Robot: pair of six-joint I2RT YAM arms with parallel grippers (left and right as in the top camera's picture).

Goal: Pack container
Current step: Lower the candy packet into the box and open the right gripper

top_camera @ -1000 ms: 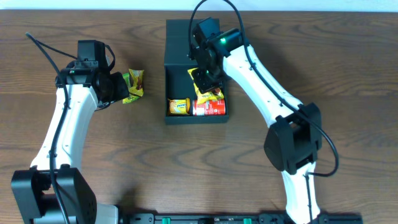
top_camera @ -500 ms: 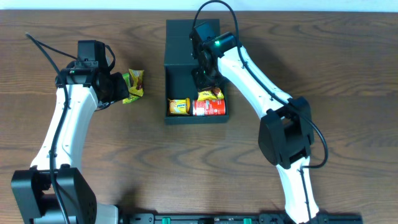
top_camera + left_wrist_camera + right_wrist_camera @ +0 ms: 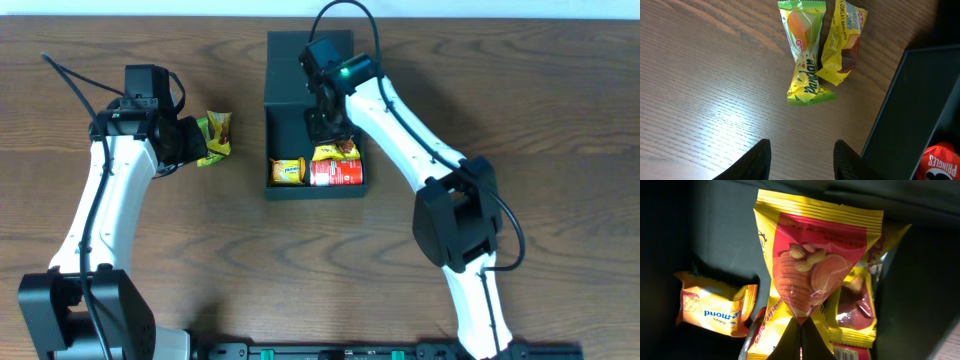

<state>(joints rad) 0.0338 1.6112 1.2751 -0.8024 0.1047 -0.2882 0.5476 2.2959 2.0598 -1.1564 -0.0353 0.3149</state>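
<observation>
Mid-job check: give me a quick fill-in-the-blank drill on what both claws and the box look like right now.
The right claw grips a yellow-and-red packet over the container, where a can coloured ____ lies.
On the table, left of the container, lie ____ packets.
The left claw hangs above them with its jaws ____.
Missing words: red; two; open.

The box (image 3: pixel 285 62) is dark teal-black. The can (image 3: pixel 338 175) is red, one packet (image 3: pixel 288 171) orange-yellow, and the peanut packet (image 3: pixel 815 255) yellow and red. On the left lie a green-yellow wrapper (image 3: pixel 805 55) and a yellow wrapper (image 3: pixel 844 42). The table (image 3: pixel 560 120) is brown wood-grain.
</observation>
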